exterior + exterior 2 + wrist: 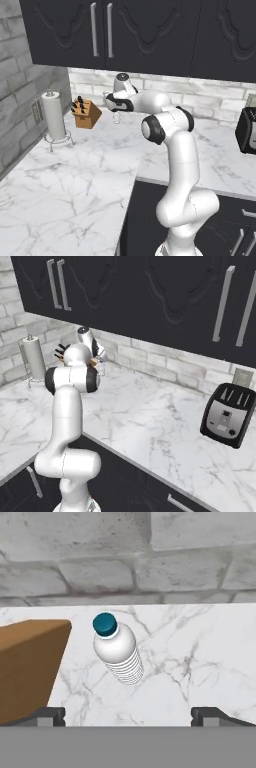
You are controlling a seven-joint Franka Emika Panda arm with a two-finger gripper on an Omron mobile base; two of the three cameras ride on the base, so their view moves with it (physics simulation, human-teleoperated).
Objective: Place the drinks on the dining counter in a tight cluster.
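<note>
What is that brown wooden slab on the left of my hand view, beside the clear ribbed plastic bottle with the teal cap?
Observer: It is a wooden knife block. The left base view shows dark knife handles sticking out of its top.
Operator: Is anything else standing on that white marble worktop?
Observer: Yes, a white paper-towel roll on a wire stand stands left of the block, near the corner of the brick walls.
Operator: And further off to the right?
Observer: A black and silver toaster sits on the same worktop, below the dark wall cabinets.
</note>
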